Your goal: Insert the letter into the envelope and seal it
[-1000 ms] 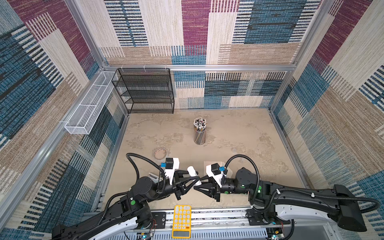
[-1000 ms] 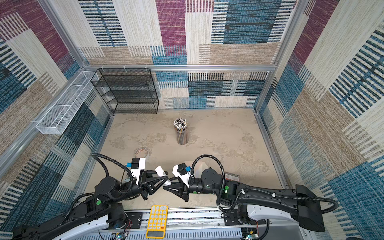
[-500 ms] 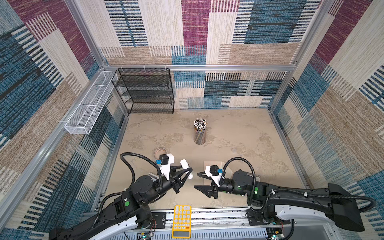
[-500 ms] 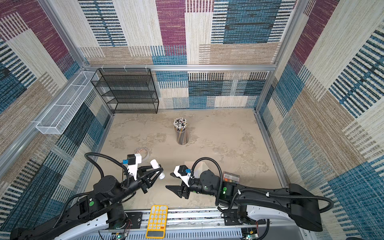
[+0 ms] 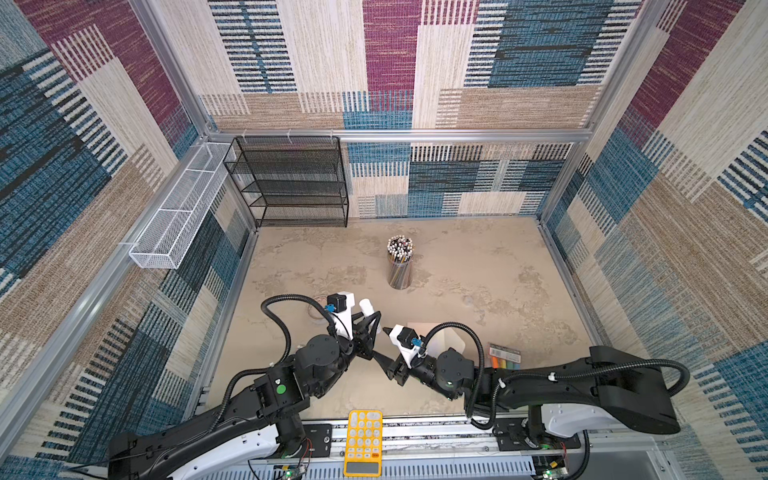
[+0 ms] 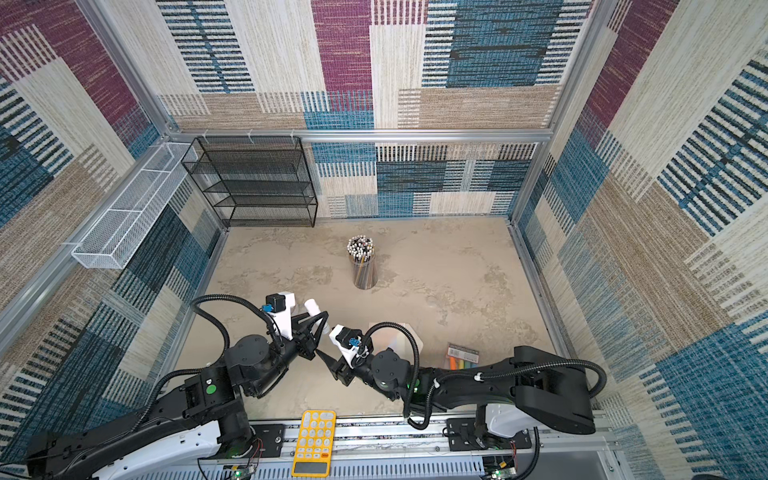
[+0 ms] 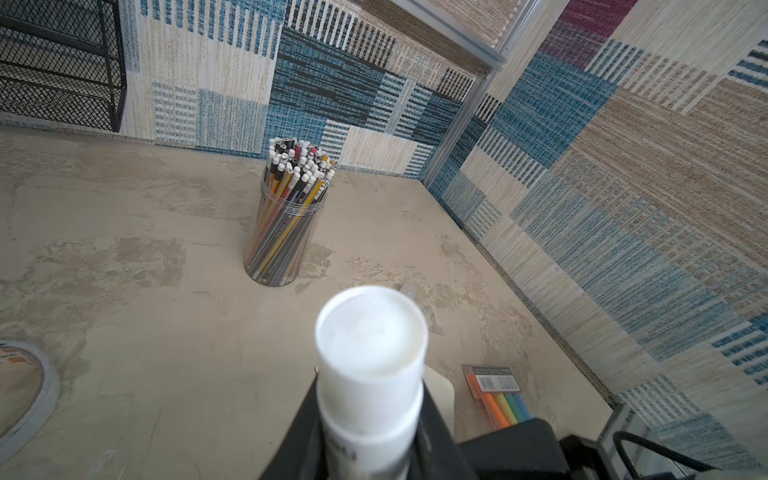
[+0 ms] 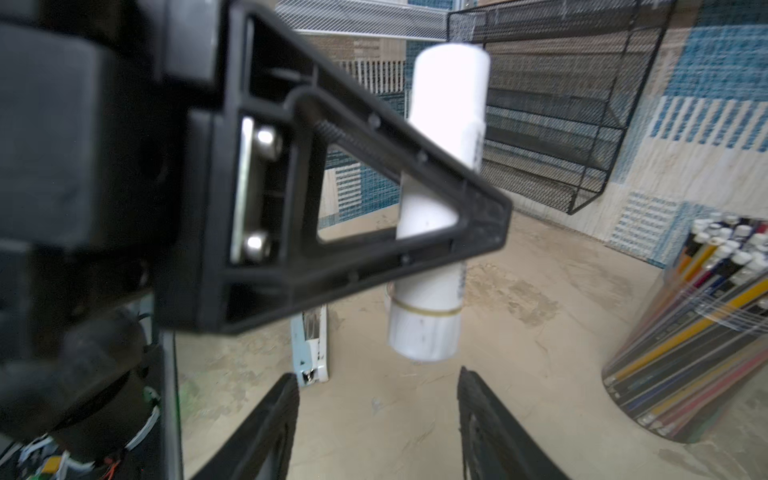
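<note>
Glue up, envelope flap waiting
Left jaws clamp a white cylindrical plastic glue stick (image 7: 371,332); right jaws gape empty. Beyond, the peach-tan paper envelope (image 5: 446,343) lies flat on the bench (image 5: 478,266), flap open (letter unseen): light, floppy, best pinched at the flap edge.

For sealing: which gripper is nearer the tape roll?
Left. Left gripper, holding the glue stick, is beside the tape roll; right gripper, open, lies to the right of the left one.
</note>
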